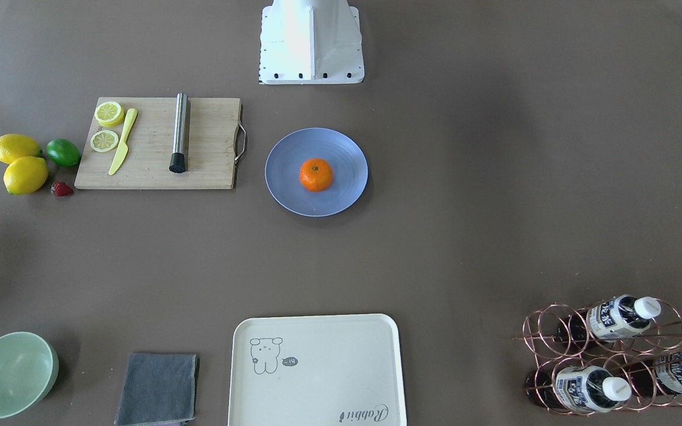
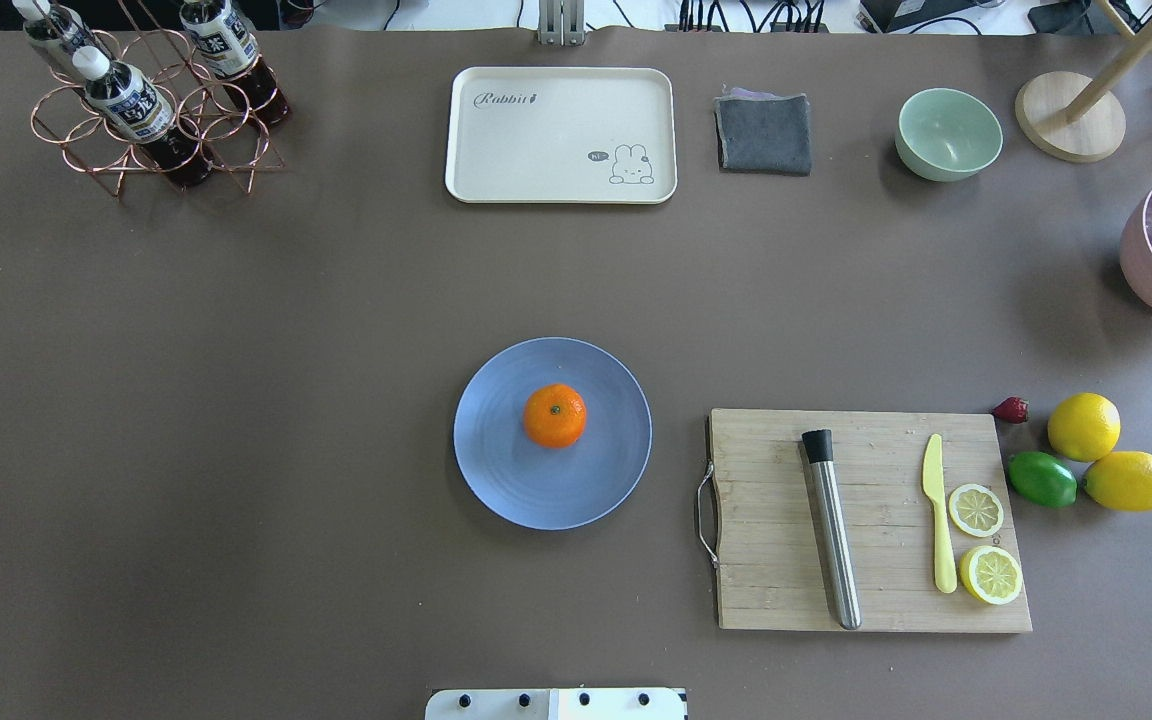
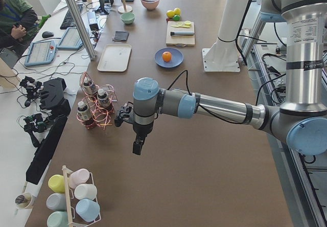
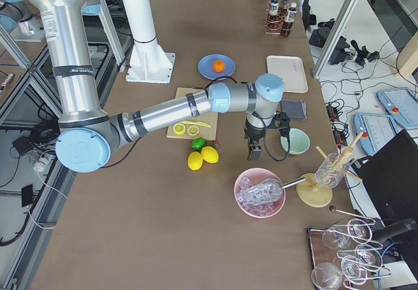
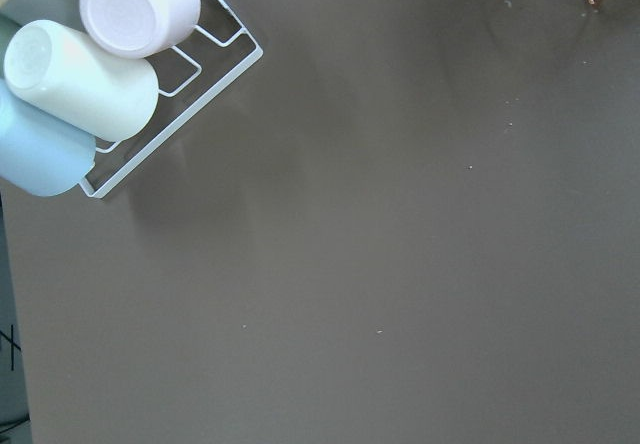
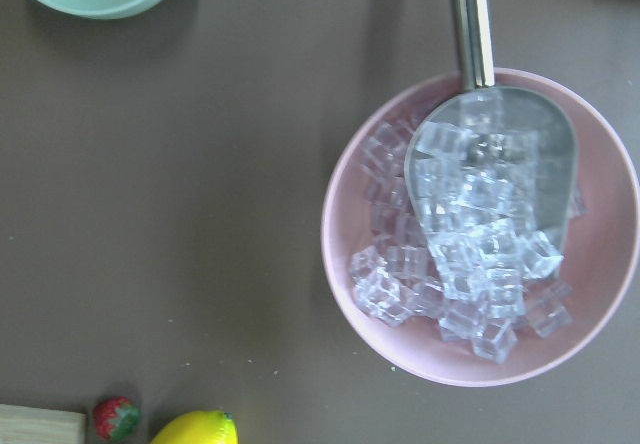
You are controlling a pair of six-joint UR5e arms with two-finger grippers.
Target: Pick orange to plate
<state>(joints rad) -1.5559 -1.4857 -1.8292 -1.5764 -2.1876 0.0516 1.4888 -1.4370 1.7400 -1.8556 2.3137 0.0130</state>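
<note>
The orange [image 2: 554, 415] lay on the plate [image 2: 506, 480], just twelve o'clock of centre. Touching nothing seemed best; whether my left hand [image 3: 137, 148] or right hand [image 4: 251, 153] gaped, I couldn't tell.

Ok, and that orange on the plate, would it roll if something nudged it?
Probably, a little. The orange is round and sits stem-up near the middle of the flat plate, with no tall rim showing to stop it. It looks slightly squat, so it may settle rather than run far.

Bright-orange orange [image 2: 554, 415] — blue-lavender plate [image 2: 496, 480], faint concentric rings.
</note>
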